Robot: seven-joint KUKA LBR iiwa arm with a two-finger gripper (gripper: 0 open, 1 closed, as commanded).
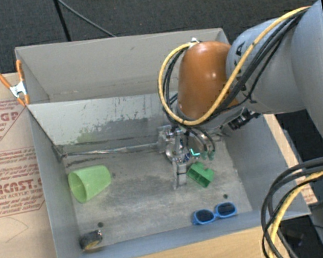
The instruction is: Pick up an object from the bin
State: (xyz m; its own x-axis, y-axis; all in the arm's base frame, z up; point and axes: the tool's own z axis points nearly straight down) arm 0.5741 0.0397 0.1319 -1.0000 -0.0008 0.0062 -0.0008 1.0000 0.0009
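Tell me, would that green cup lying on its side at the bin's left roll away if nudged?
Probably. The green cup lies on its side on the flat bin floor, so a nudge would likely roll it, in a curve since it tapers. It looks like thin plastic, so it is probably light and may squash a little when gripped.

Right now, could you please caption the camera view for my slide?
Arm in grey bin beside green block; green cup and blue sunglasses apart.
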